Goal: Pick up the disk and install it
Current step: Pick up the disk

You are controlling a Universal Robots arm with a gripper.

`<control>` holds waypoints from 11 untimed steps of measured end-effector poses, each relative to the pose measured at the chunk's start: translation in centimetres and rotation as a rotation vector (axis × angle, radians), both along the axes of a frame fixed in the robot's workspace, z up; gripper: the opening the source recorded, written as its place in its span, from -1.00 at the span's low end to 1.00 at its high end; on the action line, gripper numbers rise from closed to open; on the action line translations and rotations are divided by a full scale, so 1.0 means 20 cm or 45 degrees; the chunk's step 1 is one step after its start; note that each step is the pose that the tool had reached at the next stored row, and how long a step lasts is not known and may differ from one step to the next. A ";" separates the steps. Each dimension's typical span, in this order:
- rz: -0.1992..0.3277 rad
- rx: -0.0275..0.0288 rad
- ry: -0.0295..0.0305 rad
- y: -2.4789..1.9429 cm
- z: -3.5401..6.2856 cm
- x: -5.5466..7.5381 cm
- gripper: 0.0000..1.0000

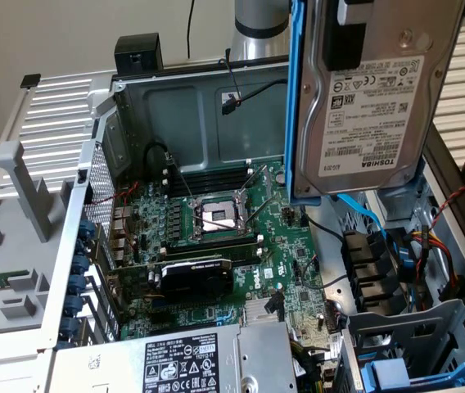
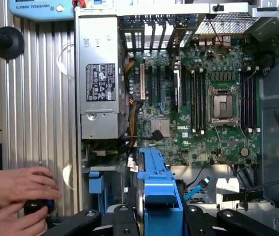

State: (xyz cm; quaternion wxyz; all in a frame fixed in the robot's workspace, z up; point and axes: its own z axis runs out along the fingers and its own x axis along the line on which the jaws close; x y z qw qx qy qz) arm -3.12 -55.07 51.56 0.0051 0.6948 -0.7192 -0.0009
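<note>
Your gripper hangs over the open computer case, its black fingers closed on the disk and pressing the bright blue carrier from both sides. You are holding the disk on edge, slightly tilted, with the white printed label turned toward the exterior camera. It is raised above the case at the exterior view's right, over the black connectors and the blue cable beside the green motherboard.

In the wrist view the carrier's blue edge sits between the fingers, with the motherboard and the grey power supply spread out beyond it. The processor socket lies open near the middle of the board, and a black expansion card stands just in front of it. A drive cage at the exterior view's lower right shows another blue plastic piece inside. Outside the case, on the ribbed metal tabletop, a person's hands rest on a small dark object; you cannot tell what it is.
</note>
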 end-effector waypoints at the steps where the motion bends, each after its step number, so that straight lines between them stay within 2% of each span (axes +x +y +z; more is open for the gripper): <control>1: 0.000 -0.0001 0.0000 -0.007 0.004 0.00 -0.26; 11: 0.000 -0.0001 0.0000 -0.089 0.035 0.06 -0.26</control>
